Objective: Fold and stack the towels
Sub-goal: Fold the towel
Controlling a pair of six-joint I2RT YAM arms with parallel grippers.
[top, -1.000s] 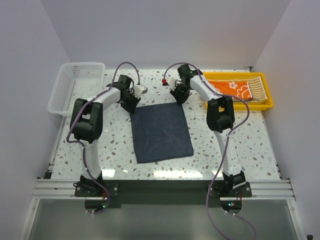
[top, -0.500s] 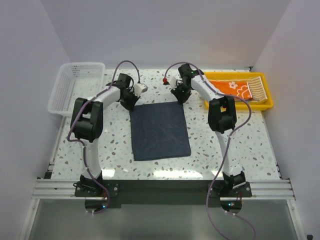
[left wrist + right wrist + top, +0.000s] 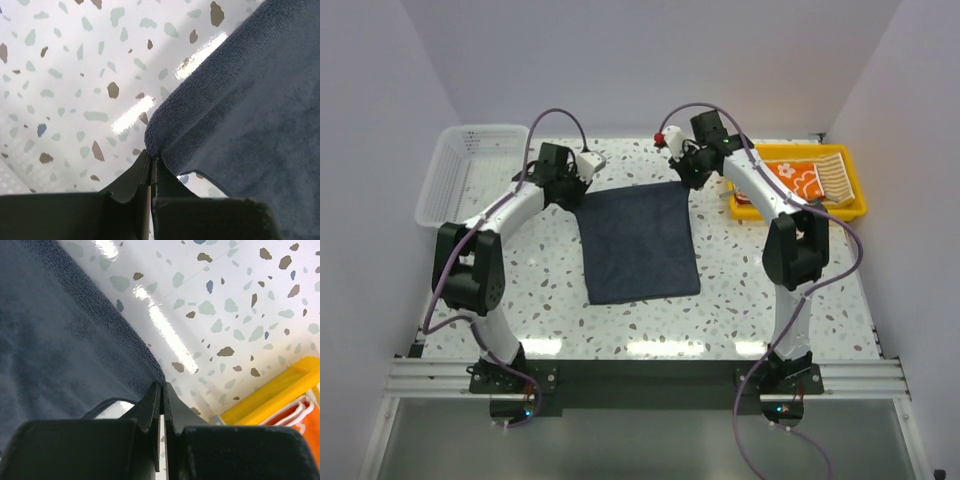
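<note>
Lying unfolded, the blue towel (image 3: 638, 245) is clamped by the left gripper (image 3: 151, 162) and right gripper (image 3: 163, 390); the orange towel (image 3: 798, 180) and striped towel (image 3: 833, 176) are already laid in the tray (image 3: 840, 211).

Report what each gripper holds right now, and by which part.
Both hold the dark blue-grey towel: the left gripper pinches its far left corner, and the right gripper pinches its far right corner.
</note>
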